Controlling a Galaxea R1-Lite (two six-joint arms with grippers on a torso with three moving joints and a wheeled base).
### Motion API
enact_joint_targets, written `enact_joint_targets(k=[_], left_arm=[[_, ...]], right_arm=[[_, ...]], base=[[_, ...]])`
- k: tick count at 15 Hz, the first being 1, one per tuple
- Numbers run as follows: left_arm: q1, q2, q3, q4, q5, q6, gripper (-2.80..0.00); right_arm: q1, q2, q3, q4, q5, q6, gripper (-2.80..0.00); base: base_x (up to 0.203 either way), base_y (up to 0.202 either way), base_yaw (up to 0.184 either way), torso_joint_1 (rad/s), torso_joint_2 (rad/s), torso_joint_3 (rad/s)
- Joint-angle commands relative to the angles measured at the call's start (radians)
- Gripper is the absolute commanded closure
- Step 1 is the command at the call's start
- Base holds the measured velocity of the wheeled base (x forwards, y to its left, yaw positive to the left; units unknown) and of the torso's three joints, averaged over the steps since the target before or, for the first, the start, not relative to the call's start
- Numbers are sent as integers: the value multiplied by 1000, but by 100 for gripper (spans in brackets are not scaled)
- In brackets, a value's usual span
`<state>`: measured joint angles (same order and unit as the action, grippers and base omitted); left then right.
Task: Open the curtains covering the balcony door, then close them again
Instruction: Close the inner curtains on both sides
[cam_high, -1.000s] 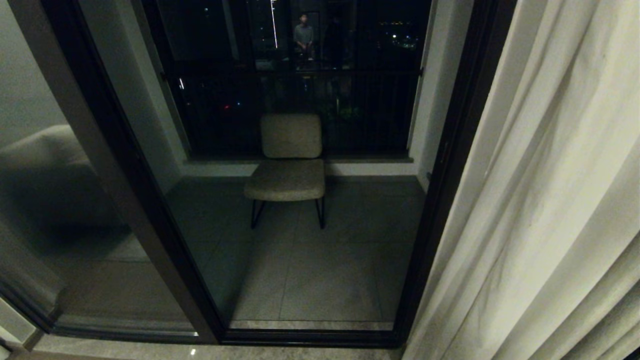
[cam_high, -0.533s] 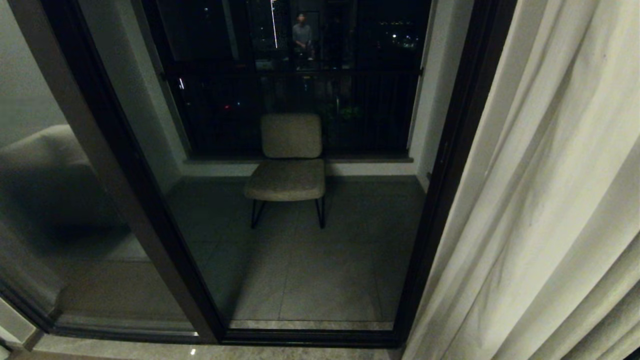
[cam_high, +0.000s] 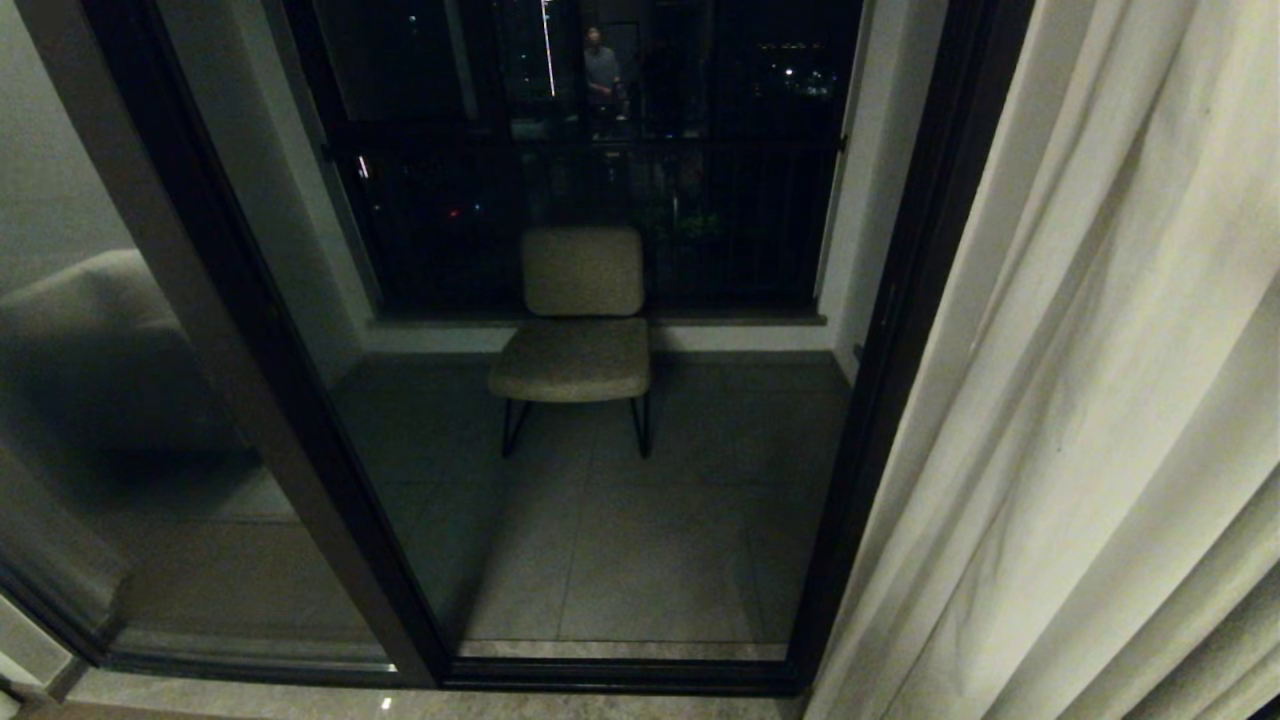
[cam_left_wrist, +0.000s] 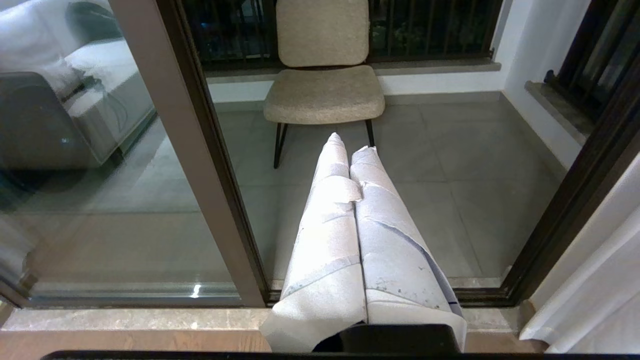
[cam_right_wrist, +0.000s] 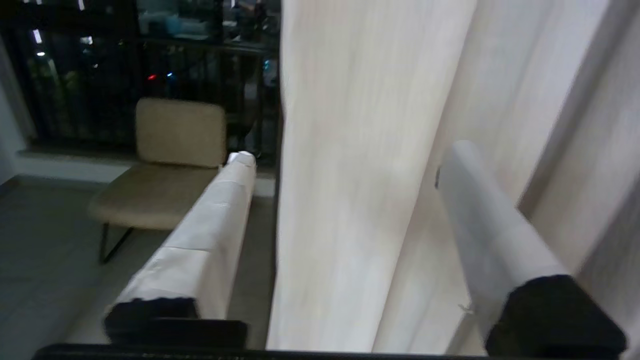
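The cream-white curtains (cam_high: 1090, 400) hang bunched at the right, leaving the balcony door (cam_high: 900, 330), with its dark frame and glass panes, uncovered. Neither arm shows in the head view. My right gripper (cam_right_wrist: 352, 152) is open, its white-wrapped fingers (cam_right_wrist: 210, 225) spread wide. The leading fold of the curtains (cam_right_wrist: 345, 250) hangs in the gap between them, not pinched. My left gripper (cam_left_wrist: 351, 142) is shut and empty, pointing at the door's lower glass, with the curtains (cam_left_wrist: 600, 265) off to its side.
A beige chair (cam_high: 582, 330) on thin black legs stands on the tiled balcony behind the glass, before a dark railing (cam_high: 600, 200). A person (cam_high: 600, 65) shows small at the top of the glass. A stone sill (cam_left_wrist: 125, 320) runs along the door's foot.
Door, chair and curtain stay put in the head view. Only the small figure of the person at the top of the glass has drifted slightly up and left.
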<state>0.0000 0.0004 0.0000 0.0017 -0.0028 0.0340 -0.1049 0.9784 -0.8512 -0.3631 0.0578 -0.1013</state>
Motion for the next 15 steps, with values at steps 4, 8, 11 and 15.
enact_joint_targets(k=[4, 8, 11, 15], left_arm=[[0, 0, 0, 0, 0, 1, 0], [0, 0, 0, 0, 0, 1, 0], [0, 0, 0, 0, 0, 1, 0], [0, 0, 0, 0, 0, 1, 0]], right_arm=[[-23, 207, -116, -45, -26, -13, -280], [-51, 361, -258, -117, -26, -12, -280], [-74, 452, -371, -129, -26, -8, -280], [-94, 545, -480, -134, -24, -3, -280]], base=[[0, 0, 0, 0, 0, 0], [0, 0, 0, 0, 0, 0], [0, 0, 0, 0, 0, 0], [0, 0, 0, 0, 0, 0]])
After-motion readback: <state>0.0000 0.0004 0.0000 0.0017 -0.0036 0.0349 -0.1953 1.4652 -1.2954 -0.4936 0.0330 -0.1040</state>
